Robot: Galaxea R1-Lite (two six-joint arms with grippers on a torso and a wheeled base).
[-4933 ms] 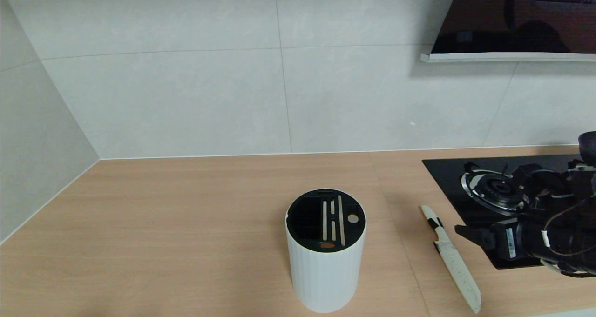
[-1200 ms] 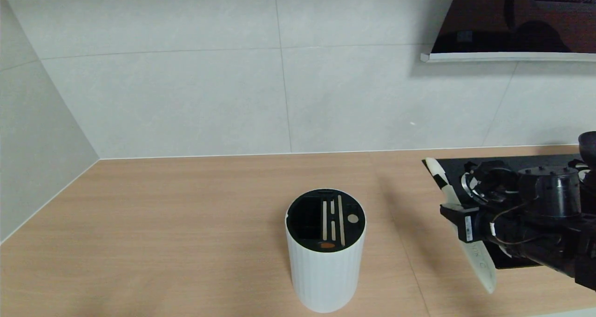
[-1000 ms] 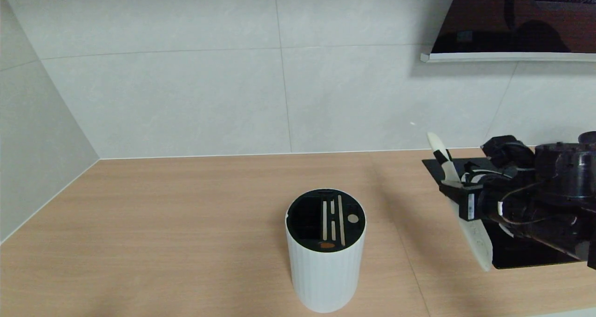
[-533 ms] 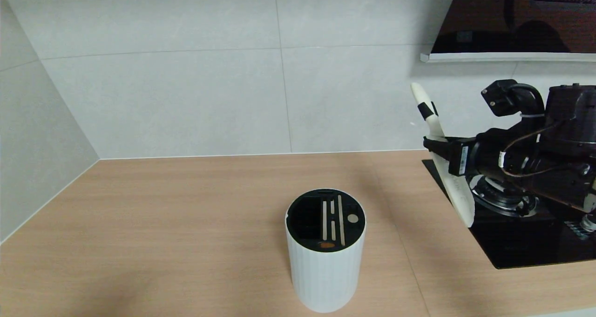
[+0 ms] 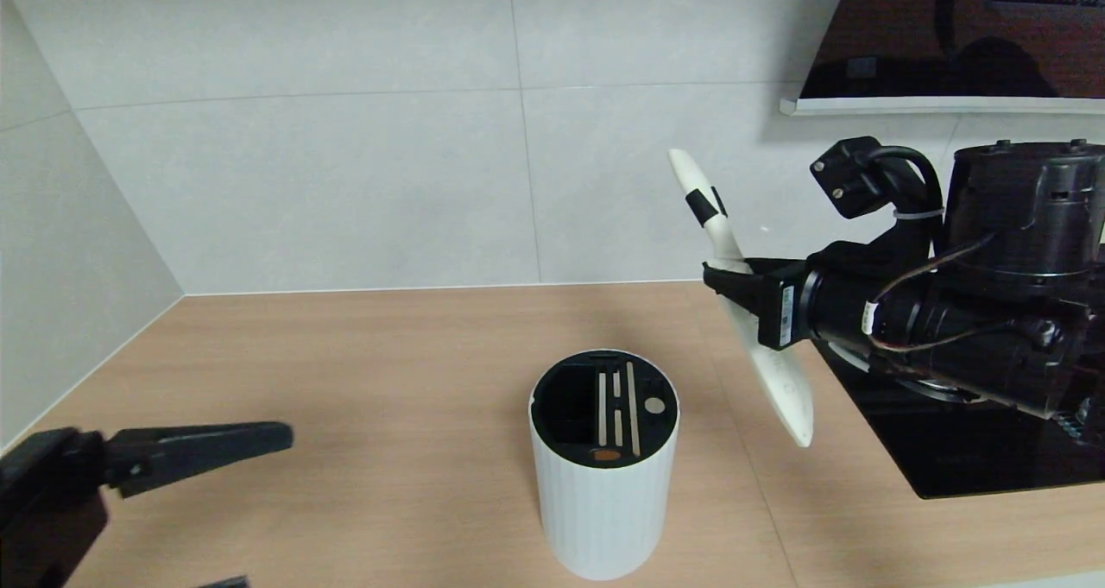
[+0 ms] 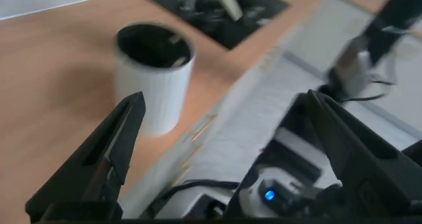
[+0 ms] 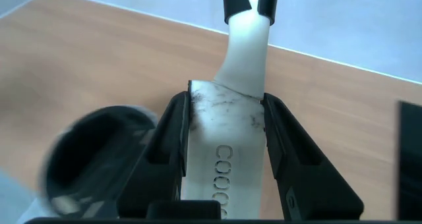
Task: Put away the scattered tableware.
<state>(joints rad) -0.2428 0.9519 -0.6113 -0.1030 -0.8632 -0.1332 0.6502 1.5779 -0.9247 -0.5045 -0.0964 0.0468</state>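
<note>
A white knife [image 5: 781, 381] hangs in the air, blade tip down and black-banded handle up, to the right of and above the white cylindrical holder [image 5: 604, 484]. My right gripper [image 5: 738, 290] is shut on the blade near the handle; the right wrist view has the knife [image 7: 227, 151] between the fingers [image 7: 165, 151], with the holder [image 7: 99, 158] beneath and to one side. The holder's black top has slots and an open compartment. My left gripper [image 5: 259, 510] is open, low over the counter left of the holder. In the left wrist view the gripper [image 6: 224, 102] faces the holder [image 6: 155, 72].
A black hob [image 5: 950, 450] with a burner is set in the wooden counter [image 5: 388, 355] at the right, under a range hood [image 5: 950, 44]. Tiled walls close off the back and the left side. The counter's front edge runs close below the holder.
The right gripper closed on the knife lying by the hob, lifted it and carried it left toward the holder. The left gripper has come into the head view at the lower left.
</note>
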